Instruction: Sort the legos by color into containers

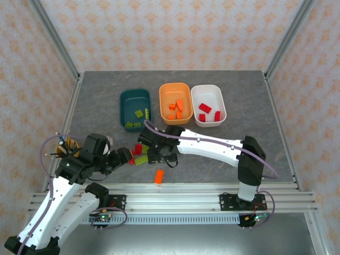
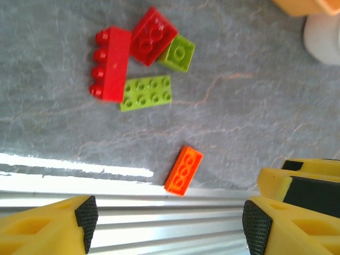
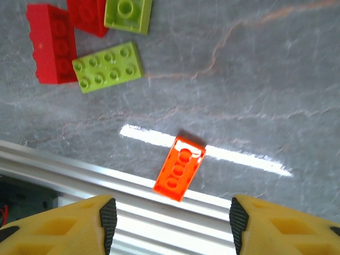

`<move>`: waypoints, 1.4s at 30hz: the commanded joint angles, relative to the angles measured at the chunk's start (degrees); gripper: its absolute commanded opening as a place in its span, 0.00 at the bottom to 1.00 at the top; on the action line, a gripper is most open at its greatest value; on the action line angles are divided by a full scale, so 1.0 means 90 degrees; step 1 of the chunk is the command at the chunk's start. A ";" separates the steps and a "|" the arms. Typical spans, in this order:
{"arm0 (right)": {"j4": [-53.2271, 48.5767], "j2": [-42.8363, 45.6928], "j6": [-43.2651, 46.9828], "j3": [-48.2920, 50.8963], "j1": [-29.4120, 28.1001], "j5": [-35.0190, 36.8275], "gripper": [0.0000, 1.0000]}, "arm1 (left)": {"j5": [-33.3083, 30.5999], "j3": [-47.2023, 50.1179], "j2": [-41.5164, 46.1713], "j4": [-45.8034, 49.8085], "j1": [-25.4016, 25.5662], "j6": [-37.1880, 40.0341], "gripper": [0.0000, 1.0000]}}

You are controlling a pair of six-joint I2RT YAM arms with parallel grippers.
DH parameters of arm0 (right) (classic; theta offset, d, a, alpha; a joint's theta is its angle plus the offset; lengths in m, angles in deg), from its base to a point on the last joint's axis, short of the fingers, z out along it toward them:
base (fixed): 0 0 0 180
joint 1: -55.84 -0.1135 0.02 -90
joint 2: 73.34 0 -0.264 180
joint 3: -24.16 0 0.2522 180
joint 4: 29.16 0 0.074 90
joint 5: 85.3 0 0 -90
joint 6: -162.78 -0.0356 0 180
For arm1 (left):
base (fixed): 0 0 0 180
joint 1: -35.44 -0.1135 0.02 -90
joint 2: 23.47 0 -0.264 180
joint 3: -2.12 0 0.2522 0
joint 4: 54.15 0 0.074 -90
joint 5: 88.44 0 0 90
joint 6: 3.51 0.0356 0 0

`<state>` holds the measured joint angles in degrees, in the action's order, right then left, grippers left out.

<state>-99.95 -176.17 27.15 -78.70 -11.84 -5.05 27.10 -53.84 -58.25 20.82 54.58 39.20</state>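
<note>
Obs., near to far. All places are referred to the lone orange brick (image 1: 159,176).

1. Aluminium rail (image 1: 186,192): it runs just on the near side of the orange brick. The brick lies flat on the grey worktop (image 1: 239,106), studs down, right at the rail's edge and apart from every other piece.

2. Left end effector (image 2: 170,220): you have it open. The fingers stand wide apart, with nothing between the pads and nothing touched. From overhead it sits left of the orange brick and a little beyond it.

3. Right end effector (image 3: 171,219): also parted and empty, no contact with any brick. From overhead it hangs just beyond the orange brick, and in its own camera the brick lies ahead of the gap between the fingers.

4. Loose cluster, beyond and left of the orange brick: a long red brick (image 2: 112,64), a square red brick (image 2: 153,36), a small green brick (image 2: 179,53) and a green plate (image 2: 146,93). The four are packed against one another. The green plate is the member nearest the orange brick but well clear of it.

5. Tubs, in a row well beyond the orange brick:
- The teal tub (image 1: 133,101) is beyond and left; it holds green pieces (image 1: 141,113).
- The orange tub (image 1: 175,87) is almost straight beyond; it holds orange pieces (image 1: 178,109).
- The white tub (image 1: 208,91) is beyond and right; it holds red pieces (image 1: 203,108).
</note>
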 commanded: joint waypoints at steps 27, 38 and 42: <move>0.0837 -0.1523 -0.3017 0.0617 -0.0627 0.0137 0.55 | 0.0863 0.0500 0.0754 0.0582 0.0130 0.0334 0.75; 0.0864 -0.1751 -0.2880 0.0592 -0.0597 0.0085 0.47 | 0.0785 0.0540 0.0945 0.0640 0.0130 0.0176 0.75; 0.0885 -0.1729 -0.2860 0.0604 -0.0585 0.0137 0.37 | 0.0766 0.0539 0.0955 0.0602 0.0130 0.0142 0.75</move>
<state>-92.15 -190.86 1.21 -73.91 -16.86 -5.60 33.97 -48.99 -50.27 27.11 55.32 41.35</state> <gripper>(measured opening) 0.390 0.752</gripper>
